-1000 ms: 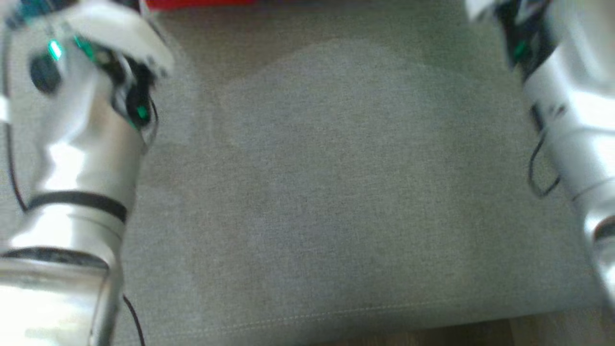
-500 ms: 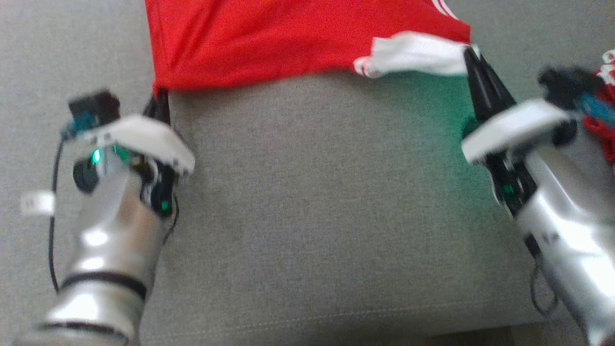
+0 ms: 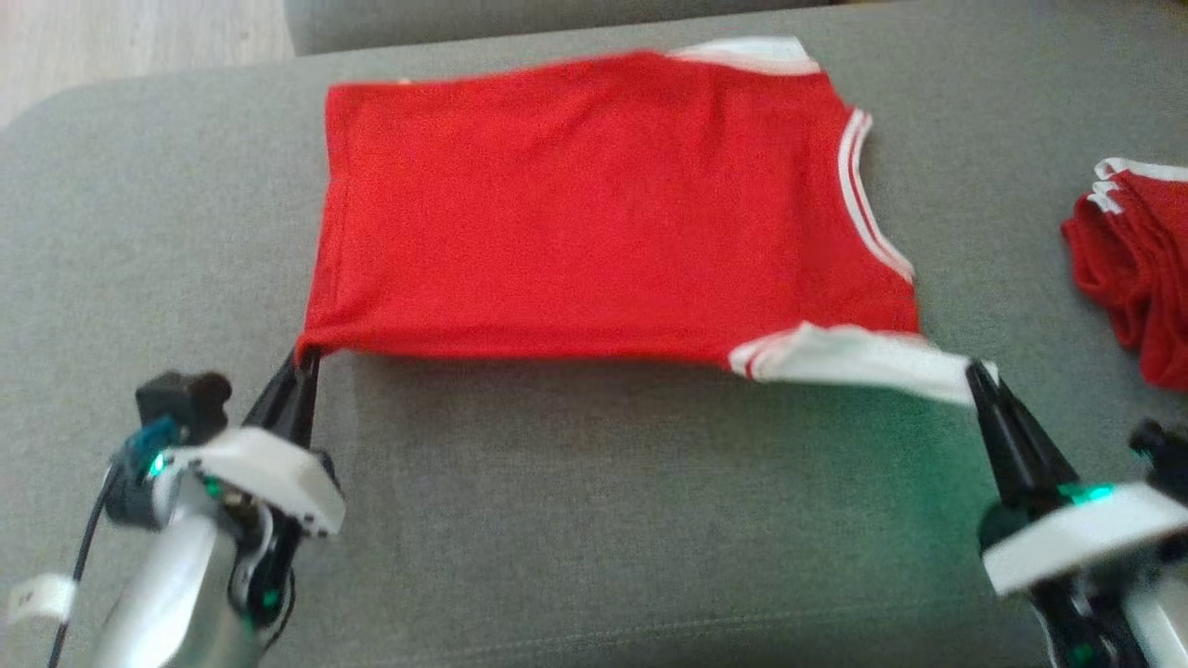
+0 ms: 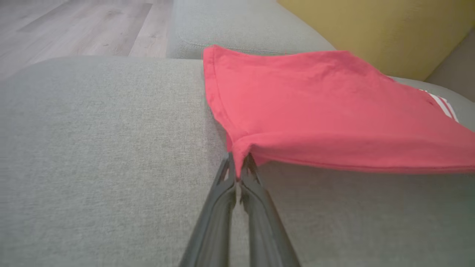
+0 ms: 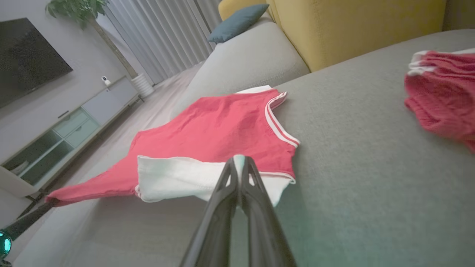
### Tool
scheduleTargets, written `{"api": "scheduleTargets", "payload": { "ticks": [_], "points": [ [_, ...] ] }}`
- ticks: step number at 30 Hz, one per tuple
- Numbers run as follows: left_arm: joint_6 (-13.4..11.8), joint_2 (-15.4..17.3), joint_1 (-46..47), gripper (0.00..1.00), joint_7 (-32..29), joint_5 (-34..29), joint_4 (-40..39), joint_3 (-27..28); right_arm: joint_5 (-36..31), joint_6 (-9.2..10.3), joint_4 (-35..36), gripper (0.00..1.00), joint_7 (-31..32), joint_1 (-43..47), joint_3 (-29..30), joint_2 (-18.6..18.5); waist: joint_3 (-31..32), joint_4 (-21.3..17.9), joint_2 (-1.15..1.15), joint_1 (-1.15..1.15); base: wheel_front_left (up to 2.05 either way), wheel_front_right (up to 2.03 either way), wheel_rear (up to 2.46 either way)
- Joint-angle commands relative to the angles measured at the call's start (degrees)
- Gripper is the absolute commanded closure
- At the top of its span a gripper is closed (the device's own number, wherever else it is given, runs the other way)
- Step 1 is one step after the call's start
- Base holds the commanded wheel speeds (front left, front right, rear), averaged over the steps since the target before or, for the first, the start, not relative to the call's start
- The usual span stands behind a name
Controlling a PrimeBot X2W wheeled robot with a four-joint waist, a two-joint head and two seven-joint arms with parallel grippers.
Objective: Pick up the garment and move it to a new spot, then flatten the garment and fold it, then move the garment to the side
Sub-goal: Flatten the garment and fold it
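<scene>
Nearest me, the left gripper (image 3: 303,364) is pinching the red garment (image 3: 594,204) by its near left corner, and the right gripper (image 3: 974,373) is clamping its white sleeve. The garment is lying spread on the grey sofa (image 3: 603,501), near edge lifted. Another red bundle (image 3: 1137,269) is sitting apart, farther right.

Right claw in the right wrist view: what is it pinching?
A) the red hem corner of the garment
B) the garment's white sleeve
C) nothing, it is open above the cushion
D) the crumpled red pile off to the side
B: the right claw is shut on the white sleeve of the red garment, while the left claw pinches the red hem corner.
</scene>
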State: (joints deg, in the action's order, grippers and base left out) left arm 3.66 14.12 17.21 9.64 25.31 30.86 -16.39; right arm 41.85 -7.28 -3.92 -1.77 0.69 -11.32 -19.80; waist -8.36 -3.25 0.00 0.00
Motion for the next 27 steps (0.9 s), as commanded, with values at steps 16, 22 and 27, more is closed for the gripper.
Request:
{"api": "scheduleTargets", "payload": {
  "ticks": [16, 22, 27],
  "points": [
    [-13.9, 9.0, -27.7, 1.0, -21.2, 2.6, -44.8, 5.2, -10.6, -0.21, 26.0, 1.0, 25.9, 16.5, 14.8, 11.1, 2.8, -0.6, 0.0, 0.0, 0.0, 0.0, 0.0],
    [-11.6, 9.2, -25.4, 1.0, -25.6, 5.9, -43.8, 3.8, -10.8, -0.21, 23.1, 1.0, 28.0, 11.7, 13.6, 10.2, 2.0, 0.1, 0.0, 0.0, 0.0, 0.0, 0.0],
    [-8.5, 9.7, -19.7, 1.0, -31.3, 10.1, -38.1, 2.8, -11.7, -0.21, 16.8, 1.0, 26.8, 4.3, 11.0, 6.5, -0.9, 0.6, 0.0, 0.0, 0.0, 0.0, 0.0]
  ]
}}
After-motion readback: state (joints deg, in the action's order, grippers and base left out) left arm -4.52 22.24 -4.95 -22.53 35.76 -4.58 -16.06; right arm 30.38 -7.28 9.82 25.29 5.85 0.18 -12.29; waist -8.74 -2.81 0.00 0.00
